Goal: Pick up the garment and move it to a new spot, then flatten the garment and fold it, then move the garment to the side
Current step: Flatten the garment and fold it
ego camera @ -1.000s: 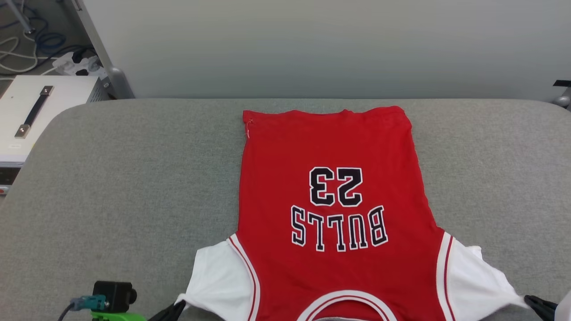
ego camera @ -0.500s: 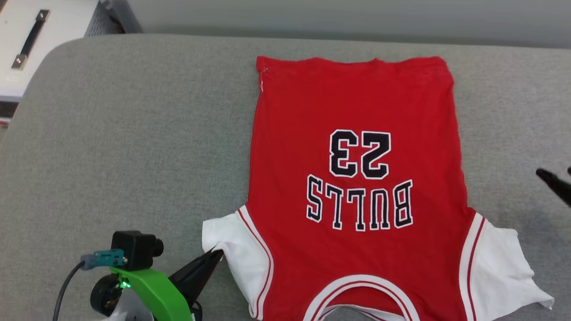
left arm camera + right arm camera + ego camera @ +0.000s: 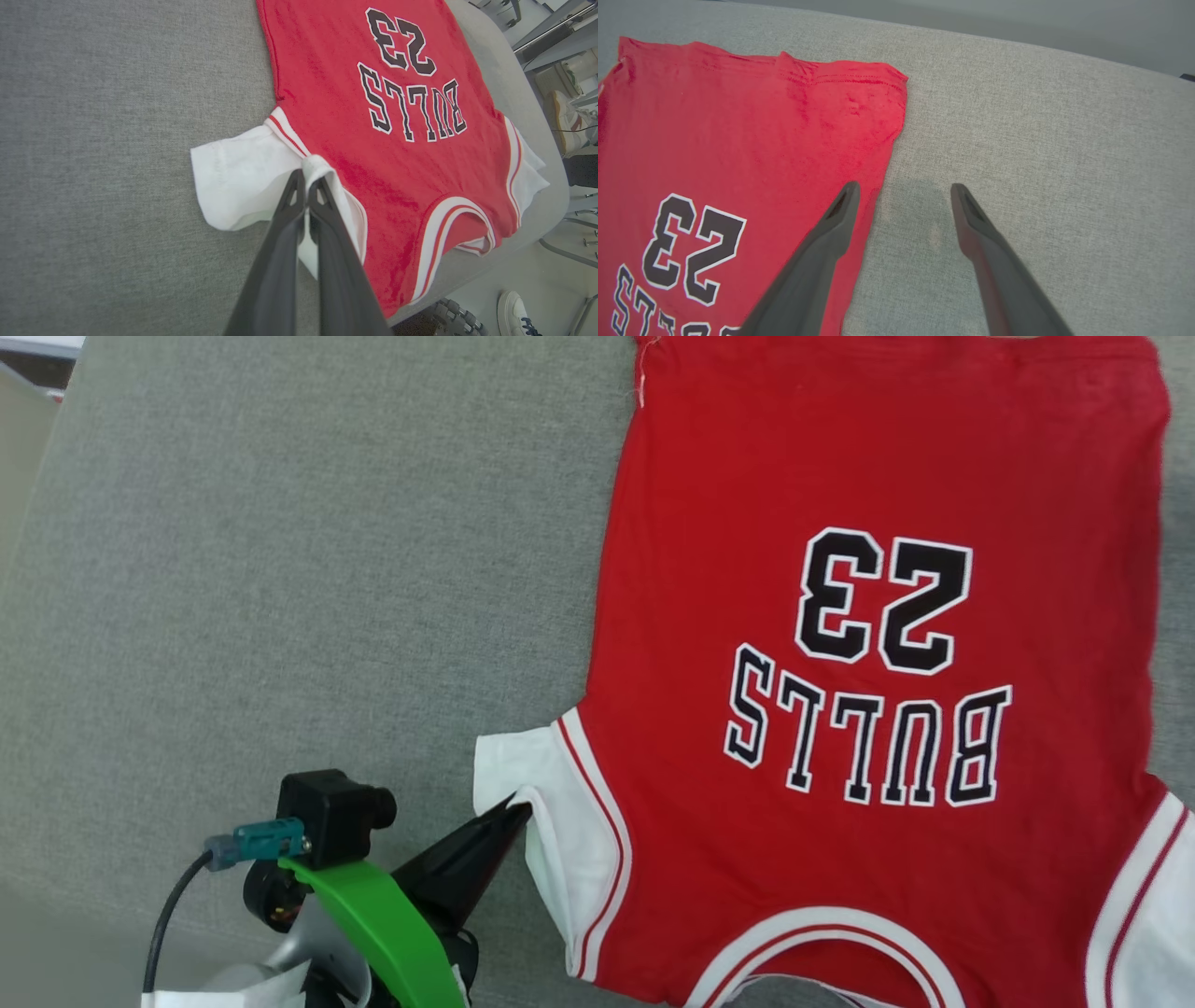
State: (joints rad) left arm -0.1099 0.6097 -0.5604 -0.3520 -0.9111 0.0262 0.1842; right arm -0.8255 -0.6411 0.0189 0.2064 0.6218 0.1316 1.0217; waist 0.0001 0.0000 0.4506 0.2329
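While its two dark fingers press together, the left tool (image 3: 306,179) pinches a raised fold of the white left sleeve (image 3: 233,177); a strip of that cloth shows in the slit between the fingers; behind the tips, in the head view, a green bracket (image 3: 383,919) carries a small black camera (image 3: 327,807). With its fingers spread wide and nothing between them, the right tool (image 3: 901,191) hangs over the grey worktop (image 3: 1041,140) beside the garment's right edge; one finger crosses the red cloth in that view, the other lies over bare grey. Outward from both, the garment (image 3: 747,476) lies flat on the worktop, print up; "BULLS 23" reads upside down from the head; the striped collar sits at the near rim, the hem on the far side; the right sleeve (image 3: 530,172) lies crumpled at the worktop's rim.
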